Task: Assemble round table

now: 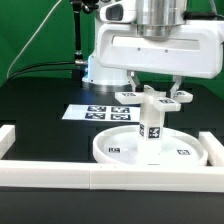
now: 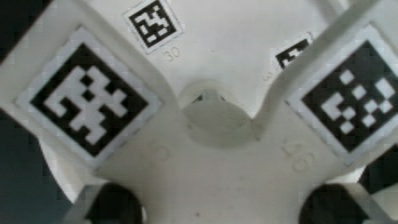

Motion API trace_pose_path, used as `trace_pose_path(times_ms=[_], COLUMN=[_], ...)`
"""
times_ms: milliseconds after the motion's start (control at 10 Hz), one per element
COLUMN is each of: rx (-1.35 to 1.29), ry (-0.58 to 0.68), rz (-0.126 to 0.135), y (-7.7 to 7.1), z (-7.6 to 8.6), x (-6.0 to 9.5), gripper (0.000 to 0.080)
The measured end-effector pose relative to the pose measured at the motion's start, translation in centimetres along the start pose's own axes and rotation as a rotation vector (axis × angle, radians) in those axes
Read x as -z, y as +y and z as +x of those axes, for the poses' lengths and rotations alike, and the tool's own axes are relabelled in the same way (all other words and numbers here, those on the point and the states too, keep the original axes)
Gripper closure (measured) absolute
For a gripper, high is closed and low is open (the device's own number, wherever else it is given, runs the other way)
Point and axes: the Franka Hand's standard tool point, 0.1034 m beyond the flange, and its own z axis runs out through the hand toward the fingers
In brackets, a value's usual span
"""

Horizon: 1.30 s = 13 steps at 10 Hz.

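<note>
Nearest the camera in the exterior view, a long white border rail (image 1: 110, 178) runs across the front of the black surface (image 1: 40, 110), with a second rail (image 1: 14, 136) at the exterior view's left and another (image 1: 212, 148) at the exterior view's right. Just behind the front rail lies the large rimmed round disc (image 1: 118, 152), flat on the surface, small square tags showing on its upper face. From the middle of the disc the short cylindrical post (image 1: 151, 126) stands upright, a tag on its side. On top of the post sits the cross-shaped foot (image 1: 150, 98), its arms spread level and carrying tags at their ends. The claw (image 1: 151, 88) comes down from above onto the foot, its two fingers (image 1: 135, 82) standing either side of the centre of the cross; whether they press on the foot or merely stand close cannot be told. The wrist view looks straight down on the foot (image 2: 199, 150): white arms fan outward, each bearing a large black-and-white tag, and a round hub (image 2: 221, 115) shows where they meet, with the dark fingertips (image 2: 107, 203) at the frame's edge. Behind the disc the marker board (image 1: 92, 112) lies flat on the surface. Farthest back rises the arm's white body (image 1: 150, 45), before a green backdrop (image 1: 30, 30).
</note>
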Motion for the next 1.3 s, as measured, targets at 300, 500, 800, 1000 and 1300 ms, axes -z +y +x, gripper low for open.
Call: trace_pose_path(times_ms=[300,500,800,1000,1300], rx=[-0.245,-0.248,-0.218,-0.217,-0.217], ry=[0.004,0.002,-0.023,-0.019,-0.022], rz=[0.031,0.031,0.037,0.047,0.043], y=[-0.1,-0.1,-0.1,-0.3,-0.3], z=[0.3,0.2,0.1,0.1,0.0], x=[0.0,-0.1,2.3,3.1,2.8], gripper=[0.0360,0.0201,0.0153,0.0150,0.0150])
